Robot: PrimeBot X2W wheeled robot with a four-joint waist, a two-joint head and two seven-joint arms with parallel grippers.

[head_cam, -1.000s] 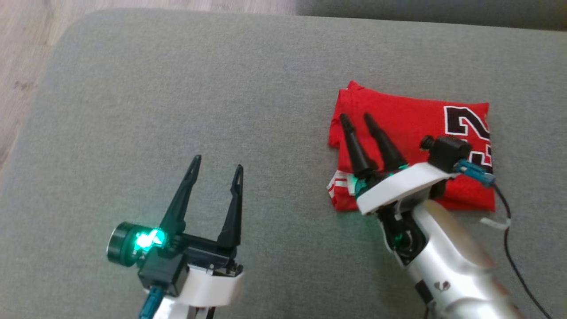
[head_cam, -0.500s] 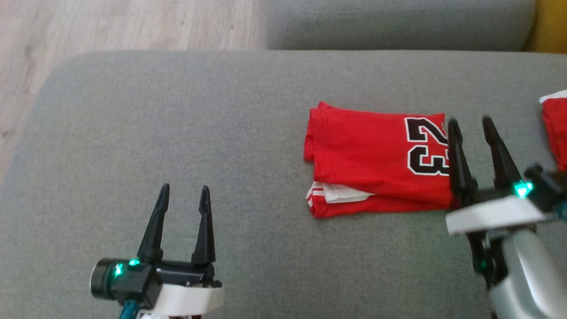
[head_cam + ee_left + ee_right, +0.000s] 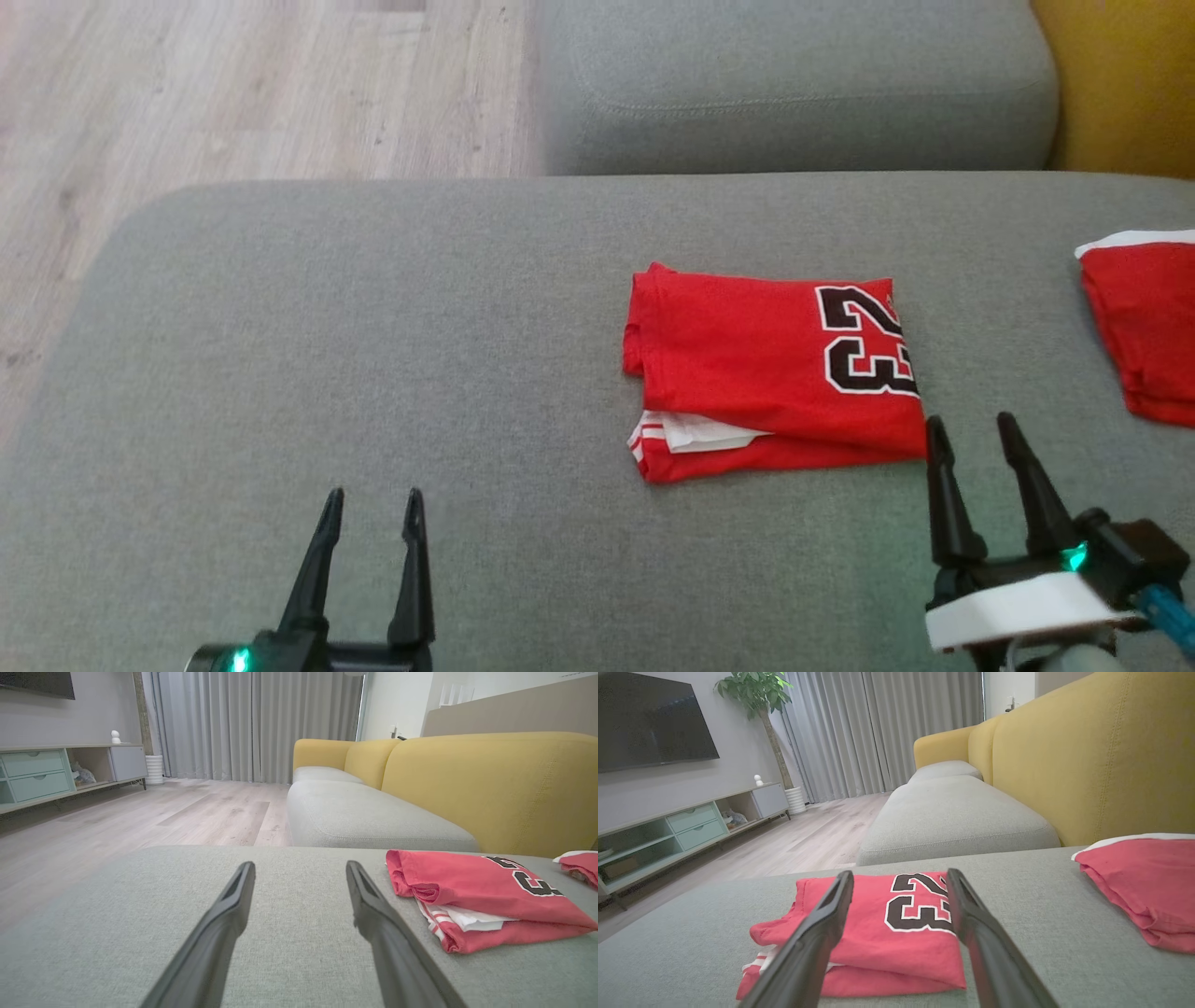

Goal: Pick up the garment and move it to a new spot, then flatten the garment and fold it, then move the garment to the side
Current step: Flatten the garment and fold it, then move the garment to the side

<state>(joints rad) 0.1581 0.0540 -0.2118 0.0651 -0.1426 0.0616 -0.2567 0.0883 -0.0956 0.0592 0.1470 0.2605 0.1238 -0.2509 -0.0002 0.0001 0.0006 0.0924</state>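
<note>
On grey cushion [image 3: 373, 355]: red garment [image 3: 747, 364] folded, number 23 showing.

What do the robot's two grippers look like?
The left gripper and right gripper each have two long, black, tapering fingers on a dark base with a small green light. The right one sits on a white wrist ring, with a blue cable plug beside it.

The second red garment [image 3: 1144, 327] runs off the head view's right edge, the left gripper [image 3: 373, 497] is cut at its base by the bottom edge, and in the right wrist view a finger [image 3: 969, 914] of the right gripper [image 3: 900, 871] covers part of the folded jersey's [image 3: 896, 952] black number.
</note>
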